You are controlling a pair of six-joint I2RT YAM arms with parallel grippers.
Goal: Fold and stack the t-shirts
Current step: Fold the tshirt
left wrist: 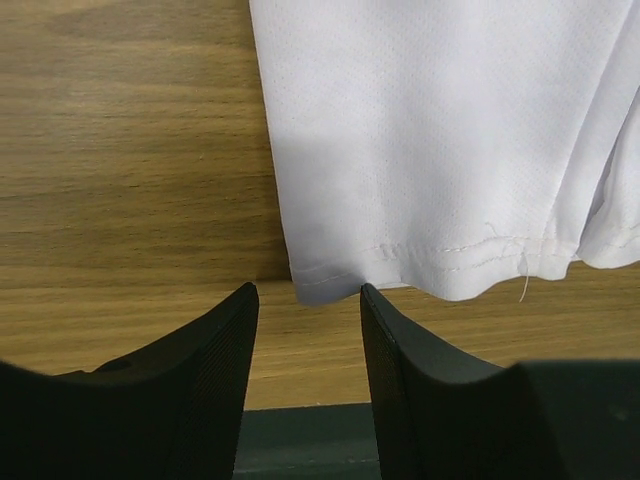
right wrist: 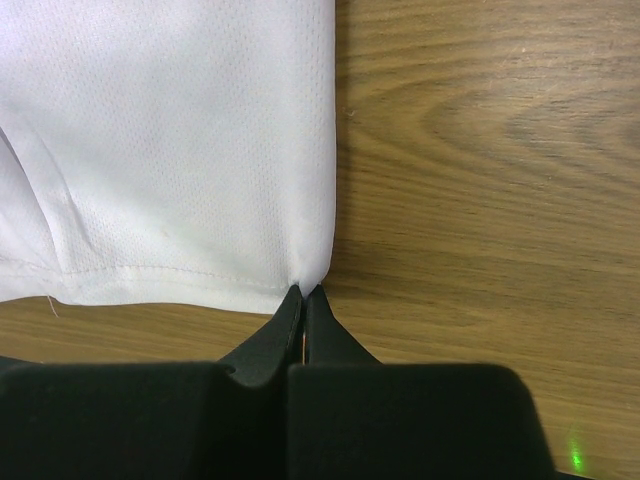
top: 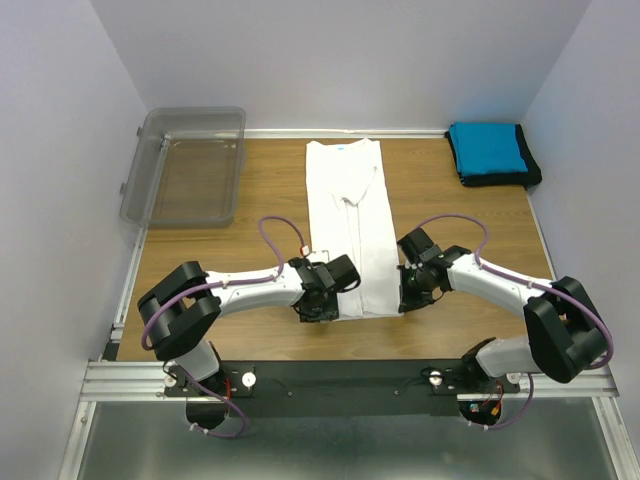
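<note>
The white t-shirt [top: 347, 220] lies on the wooden table as a long narrow strip, collar at the far end. My left gripper [top: 322, 303] is open, and the shirt's near left hem corner [left wrist: 310, 285] sits just ahead of the gap between its fingertips, with the gripper [left wrist: 307, 292] low over the table. My right gripper [top: 405, 297] is shut on the near right hem corner of the white t-shirt [right wrist: 180, 150], pinching it at its tips [right wrist: 305, 292]. A folded bright blue t-shirt [top: 487, 148] lies on a folded black one [top: 532, 176] at the far right corner.
A clear plastic bin [top: 190, 165] stands at the far left of the table [top: 250, 200]. Pale walls close in the left, right and far sides. The arms' black mounting rail [top: 340, 385] runs along the near edge.
</note>
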